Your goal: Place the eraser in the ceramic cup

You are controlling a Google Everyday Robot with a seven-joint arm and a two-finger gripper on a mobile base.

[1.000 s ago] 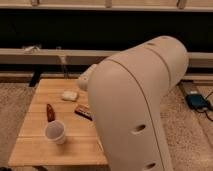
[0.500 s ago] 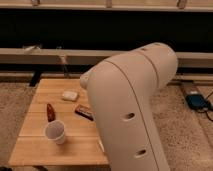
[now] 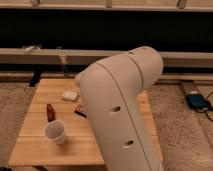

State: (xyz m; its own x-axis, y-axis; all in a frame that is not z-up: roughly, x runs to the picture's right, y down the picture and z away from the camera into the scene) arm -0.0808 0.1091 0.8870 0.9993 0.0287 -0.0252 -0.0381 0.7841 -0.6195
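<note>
Starting at the left of the bench (image 3: 35,147), you are seeing the dark red bottle (image 3: 50,112) lying near the ceramic cup (image 3: 55,132). The cup is standing upright with its mouth open, so it is ready to take a drop from above. Just right of these, the cream lump (image 3: 70,95) is sitting further back. The eraser (image 3: 80,111) is lying flat on the wood, well apart from the cup, with its right end disappearing behind the arm (image 3: 125,110). It is not yet picked up.

The arm's white shell is filling the middle of your view, probably because it is folding over the bench to reach down. The end effector is sitting somewhere behind that shell, out of sight, so you cannot tell how wide it is standing. On the floor at the far right, a blue device (image 3: 195,101) is lying.

Compared with a second ago, the arm is swinging leftward and uncovering the bench's right side, while the bench items are staying put.
</note>
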